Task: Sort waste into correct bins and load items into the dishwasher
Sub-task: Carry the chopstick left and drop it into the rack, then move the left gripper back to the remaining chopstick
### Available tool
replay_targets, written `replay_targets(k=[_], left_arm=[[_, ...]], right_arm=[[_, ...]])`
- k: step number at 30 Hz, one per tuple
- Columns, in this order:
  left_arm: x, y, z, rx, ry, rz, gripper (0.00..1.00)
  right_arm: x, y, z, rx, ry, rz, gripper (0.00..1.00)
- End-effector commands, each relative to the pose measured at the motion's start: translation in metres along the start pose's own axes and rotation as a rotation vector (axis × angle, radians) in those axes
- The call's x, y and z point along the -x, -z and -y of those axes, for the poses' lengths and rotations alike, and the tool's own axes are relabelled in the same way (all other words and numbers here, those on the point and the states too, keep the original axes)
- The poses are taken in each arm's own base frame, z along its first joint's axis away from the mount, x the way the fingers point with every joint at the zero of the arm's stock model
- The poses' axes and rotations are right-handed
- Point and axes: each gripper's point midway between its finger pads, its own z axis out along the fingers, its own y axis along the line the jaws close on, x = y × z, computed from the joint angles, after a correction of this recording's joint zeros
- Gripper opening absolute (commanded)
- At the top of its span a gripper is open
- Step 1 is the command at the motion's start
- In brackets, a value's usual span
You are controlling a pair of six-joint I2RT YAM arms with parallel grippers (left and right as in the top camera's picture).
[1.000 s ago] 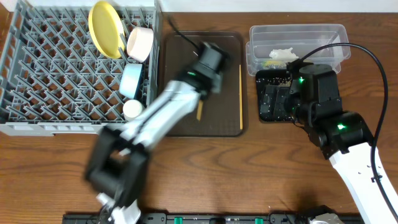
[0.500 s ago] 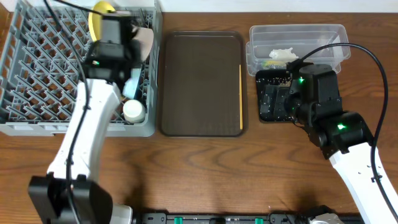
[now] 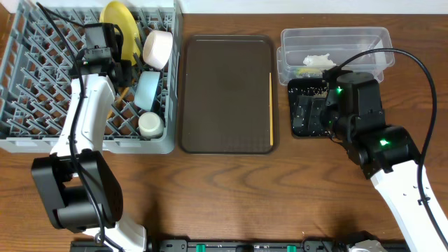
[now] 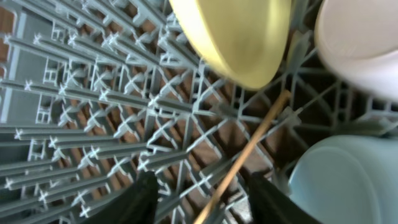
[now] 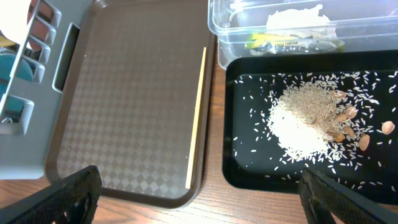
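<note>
My left gripper (image 4: 205, 199) hangs over the grey dishwasher rack (image 3: 42, 105), open. One wooden chopstick (image 4: 249, 155) lies slanted on the pegs between its fingers and touches neither. The yellow plate (image 4: 236, 37), white cup (image 3: 157, 47), light blue bowl (image 4: 348, 180) and small white bowl (image 3: 150, 124) stand in the rack. A second chopstick (image 5: 196, 118) lies along the brown tray's right edge. My right gripper (image 5: 199, 199) is wide open and holds nothing, above the black tray (image 5: 249, 168), which holds rice and tan crumbs (image 5: 305, 121).
The brown serving tray (image 3: 224, 91) sits mid-table between the rack and the bins. The clear tub (image 3: 336, 42) behind the black tray holds crumpled white paper (image 5: 298, 18) and a greenish-orange scrap (image 5: 273, 42). Bare wood runs along the front.
My left arm swung from the brown tray over to the rack with a chopstick, and its jaws have opened off it. The right arm has not moved.
</note>
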Motion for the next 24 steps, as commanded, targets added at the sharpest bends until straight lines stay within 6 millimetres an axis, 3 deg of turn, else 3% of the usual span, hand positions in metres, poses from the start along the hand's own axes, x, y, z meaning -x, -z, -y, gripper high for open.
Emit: replay_targets(k=[1, 5, 9, 12, 15, 18, 24], left_arm=[[0.013, 0.011, 0.004, -0.017, 0.011, 0.056, 0.53], [0.034, 0.038, 0.005, -0.019, 0.018, 0.147, 0.54], [0.056, 0.082, 0.011, -0.051, 0.102, 0.258, 0.55], [0.066, 0.119, 0.048, -0.225, 0.107, 0.33, 0.55], [0.066, 0.14, 0.091, -0.4, 0.12, 0.332, 0.54], [0.055, 0.14, 0.13, -0.504, 0.203, 0.247, 0.53], [0.018, 0.109, 0.216, -0.578, 0.235, 0.049, 0.52]], right_arm=[[0.004, 0.001, 0.003, -0.014, -0.007, 0.012, 0.99], [0.004, 0.001, 0.003, -0.014, -0.007, 0.012, 0.99], [0.004, 0.001, 0.003, -0.014, -0.007, 0.012, 0.99], [0.004, 0.001, 0.003, -0.014, -0.007, 0.012, 0.99], [0.004, 0.001, 0.003, -0.014, -0.007, 0.012, 0.99], [0.004, 0.001, 0.003, -0.015, -0.007, 0.012, 0.99], [0.004, 0.001, 0.003, -0.015, -0.007, 0.012, 0.99]])
